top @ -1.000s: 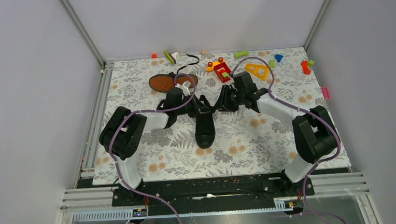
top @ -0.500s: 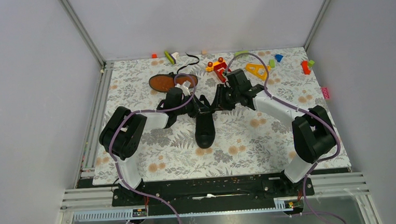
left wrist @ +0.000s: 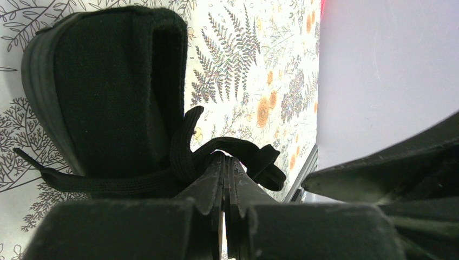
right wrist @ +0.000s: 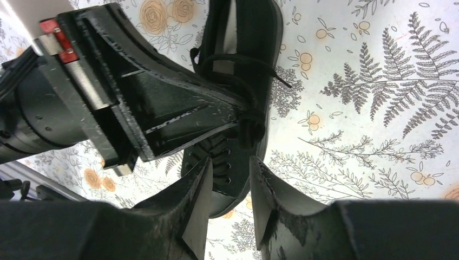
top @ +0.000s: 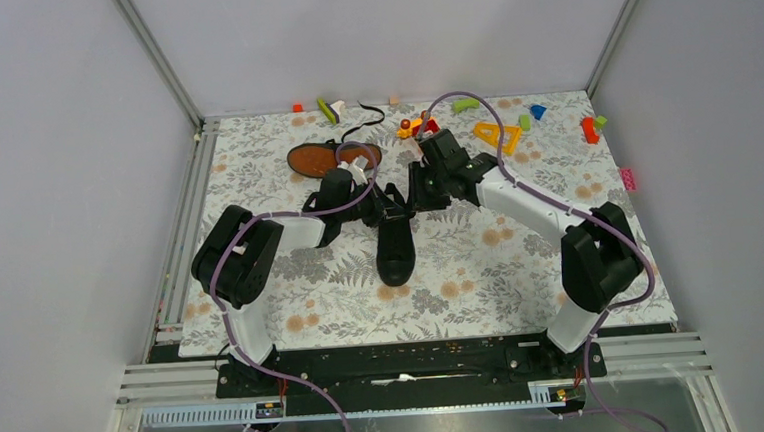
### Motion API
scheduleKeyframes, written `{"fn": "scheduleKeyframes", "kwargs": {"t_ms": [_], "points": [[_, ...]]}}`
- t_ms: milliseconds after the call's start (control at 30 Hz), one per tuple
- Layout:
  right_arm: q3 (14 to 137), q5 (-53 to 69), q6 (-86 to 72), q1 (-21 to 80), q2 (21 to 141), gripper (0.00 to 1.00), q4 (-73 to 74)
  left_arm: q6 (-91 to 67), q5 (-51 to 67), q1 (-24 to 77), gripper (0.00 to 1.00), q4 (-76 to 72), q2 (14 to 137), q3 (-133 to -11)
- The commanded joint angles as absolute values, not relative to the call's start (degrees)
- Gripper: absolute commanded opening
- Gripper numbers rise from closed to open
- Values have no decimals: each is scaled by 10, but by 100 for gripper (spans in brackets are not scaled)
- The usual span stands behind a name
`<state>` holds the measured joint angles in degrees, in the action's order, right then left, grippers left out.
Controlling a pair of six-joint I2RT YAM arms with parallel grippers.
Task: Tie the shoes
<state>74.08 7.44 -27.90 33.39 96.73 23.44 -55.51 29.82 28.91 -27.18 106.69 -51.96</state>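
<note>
One black shoe [top: 395,243] stands upright mid-table, toe toward me. The other shoe [top: 332,159] lies on its side behind it, orange-brown sole showing. My left gripper [top: 383,205] is at the upright shoe's opening, shut on a loop of its black lace [left wrist: 241,150]; the closed tips [left wrist: 224,162] pinch it beside the shoe's heel [left wrist: 108,92]. My right gripper [top: 415,196] is open and empty just right of the left one. In the right wrist view its fingers [right wrist: 230,169] hang above the shoe's eyelets [right wrist: 243,81], close to the left gripper's fingers [right wrist: 178,119].
Small toy blocks lie along the far edge: a red and yellow toy [top: 415,127], a yellow triangle [top: 494,135], a green piece [top: 465,104], a red piece [top: 589,128]. A pink piece [top: 627,178] sits at the right edge. A loose lace end [top: 367,122] trails behind the sideways shoe.
My right gripper has risen a little and turned, staying close to the left gripper and the upright shoe. The left arm and both shoes have not moved.
</note>
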Motion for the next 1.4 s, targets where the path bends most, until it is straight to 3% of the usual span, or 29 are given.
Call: {"fn": "scheduleKeyframes", "kwargs": {"t_ms": [0,333,1000,1367], "points": [[798,4,-238,365,983,38,298,-547,312,287,0,-298,1068,-518],[846,-71,-227,390,1013,38,345,-547,314,287,0,-300,1069,-517],[884,-83,-221,402,1054,37,368,-550,320,287,0,-306,1071,-516],[903,-84,-220,403,1074,26,381,-551,322,287,0,-306,1073,-517]]}}
